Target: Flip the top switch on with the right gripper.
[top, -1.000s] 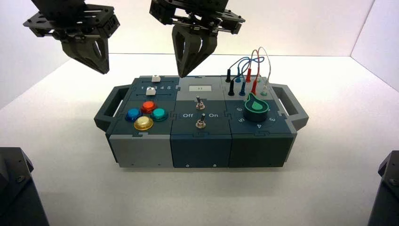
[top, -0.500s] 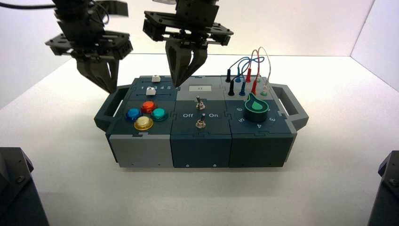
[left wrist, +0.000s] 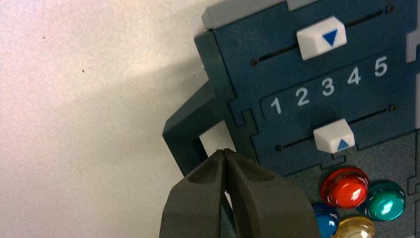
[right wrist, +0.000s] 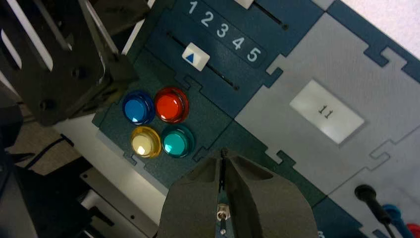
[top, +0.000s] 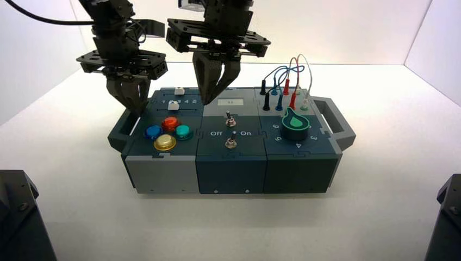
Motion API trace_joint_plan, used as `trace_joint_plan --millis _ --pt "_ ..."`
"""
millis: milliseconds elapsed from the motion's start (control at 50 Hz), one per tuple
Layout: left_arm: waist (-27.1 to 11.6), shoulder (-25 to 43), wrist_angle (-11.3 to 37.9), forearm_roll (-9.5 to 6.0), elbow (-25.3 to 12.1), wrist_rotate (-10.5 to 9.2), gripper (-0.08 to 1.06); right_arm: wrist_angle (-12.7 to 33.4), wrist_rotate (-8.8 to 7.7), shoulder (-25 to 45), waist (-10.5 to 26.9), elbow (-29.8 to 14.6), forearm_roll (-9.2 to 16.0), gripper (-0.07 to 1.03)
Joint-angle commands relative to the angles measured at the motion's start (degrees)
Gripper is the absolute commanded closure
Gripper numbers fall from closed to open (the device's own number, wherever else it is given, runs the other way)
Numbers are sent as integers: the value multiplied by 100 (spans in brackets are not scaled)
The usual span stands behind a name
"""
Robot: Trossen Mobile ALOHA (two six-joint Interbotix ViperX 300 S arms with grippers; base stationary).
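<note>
right end effector [top: 207, 99] above top switch [top: 230, 116]

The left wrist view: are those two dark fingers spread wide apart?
No, the left gripper has its fingers pressed together, tips meeting beside the box's handle.

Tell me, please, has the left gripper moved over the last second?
Yes. The left gripper has come down and toward the box's left handle, where it earlier hung higher and farther left of it.

Above the dark blue-grey control box [top: 234, 163], the black right gripper [top: 207, 101] points down just behind the tiny silver top switch [top: 229, 116]; the black left gripper [top: 134, 107] hangs over the box's left handle [top: 120, 132].
</note>
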Motion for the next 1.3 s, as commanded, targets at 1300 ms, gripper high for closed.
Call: trace_joint_plan --millis 1300 --pt "-62 -88 -26 26 -79 53 101 290 334 132 -325 202 -79 99"
